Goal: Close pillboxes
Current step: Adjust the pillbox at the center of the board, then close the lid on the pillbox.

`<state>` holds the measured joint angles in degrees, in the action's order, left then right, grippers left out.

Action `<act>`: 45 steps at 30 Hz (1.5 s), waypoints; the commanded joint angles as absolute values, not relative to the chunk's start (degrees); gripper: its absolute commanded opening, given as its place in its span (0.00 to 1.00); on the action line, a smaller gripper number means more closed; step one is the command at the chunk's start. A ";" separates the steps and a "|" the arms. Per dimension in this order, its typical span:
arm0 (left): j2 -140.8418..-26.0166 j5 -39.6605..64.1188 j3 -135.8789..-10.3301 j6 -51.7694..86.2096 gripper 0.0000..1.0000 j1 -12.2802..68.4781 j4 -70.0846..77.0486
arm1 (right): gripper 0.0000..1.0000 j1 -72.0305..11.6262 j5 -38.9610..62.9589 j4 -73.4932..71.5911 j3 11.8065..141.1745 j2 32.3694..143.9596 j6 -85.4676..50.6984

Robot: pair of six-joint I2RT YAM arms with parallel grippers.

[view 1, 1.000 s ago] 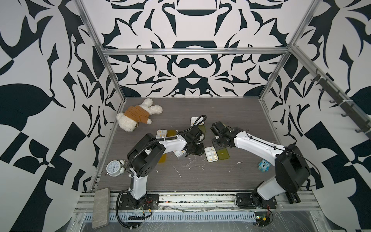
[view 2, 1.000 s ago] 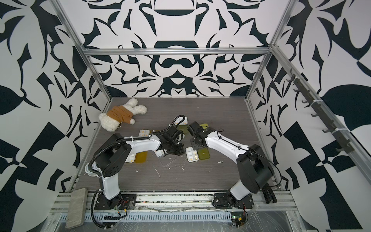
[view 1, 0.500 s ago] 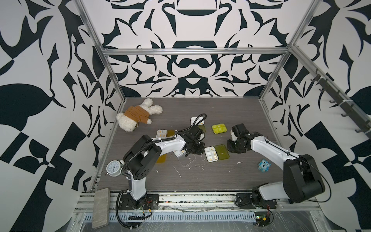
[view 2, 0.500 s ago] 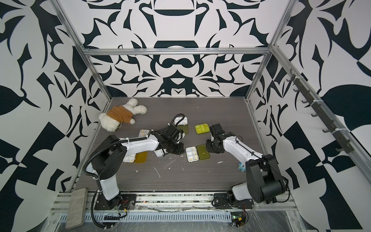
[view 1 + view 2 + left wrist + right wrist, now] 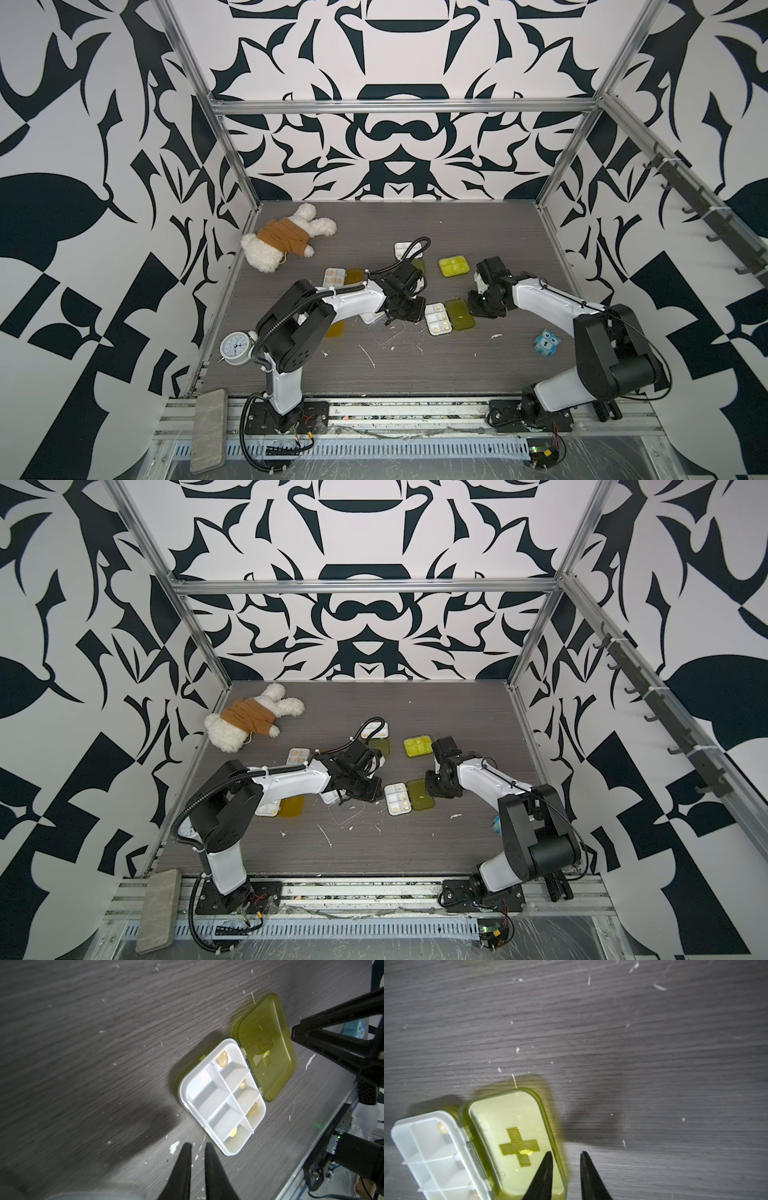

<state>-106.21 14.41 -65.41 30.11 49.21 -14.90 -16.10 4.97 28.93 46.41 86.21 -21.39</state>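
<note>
At the middle of the dark table (image 5: pixel 415 382), between my two grippers, the open yellow-green pillbox (image 5: pixel 448 318) lies flat. Its white tray (image 5: pixel 218 1101) is on my left arm's side. Its lid (image 5: pixel 508 1113) is folded out on the table on my right arm's side. A few amber capsules (image 5: pixel 222 1058) sit in the compartments.

Taking the back wall as 12 o'clock, my left gripper (image 5: pixel 197 1144) is at 9 o'clock of that box, tips just off a corner of the tray. Its fingers stand a narrow slit apart with nothing between them. My right gripper (image 5: pixel 566 1152) is at 3 o'clock, fingers moderately spread. One tip is over the lid's outer edge beside the cross mark, the other over bare table just beyond. I cannot tell whether either tip touches.

The closed yellow-green pillbox (image 5: pixel 454 266) lies at 12 o'clock. At 11 o'clock a green-lidded pillbox (image 5: pixel 405 249) lies open, partly behind my left arm's cable. At 10 o'clock there is an open amber-lidded pillbox (image 5: pixel 334 276), and farther out a plush toy (image 5: pixel 286 237). Out along 9 o'clock come the clear-lidded pillbox (image 5: pixel 386 332) by my left wrist, a second amber-lidded pillbox (image 5: pixel 293 806) half hidden by my left arm, and the dial clock (image 5: pixel 235 348). The blue owl toy (image 5: pixel 546 341) stands at 3 o'clock, beyond my right gripper.
</note>
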 commanded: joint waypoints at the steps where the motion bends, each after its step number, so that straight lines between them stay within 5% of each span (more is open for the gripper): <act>1: -105.32 14.76 -65.26 30.38 0.17 49.40 -16.26 | 0.23 -16.06 5.69 28.71 47.25 86.98 -20.66; 45: -104.61 14.63 -63.24 31.02 0.17 49.58 -15.82 | 0.13 -18.72 3.86 28.80 46.84 88.77 -20.67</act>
<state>-105.91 14.37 -63.40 30.44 49.32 -15.29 -18.48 4.73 28.40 46.37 88.71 -20.80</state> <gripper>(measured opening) 0.168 0.131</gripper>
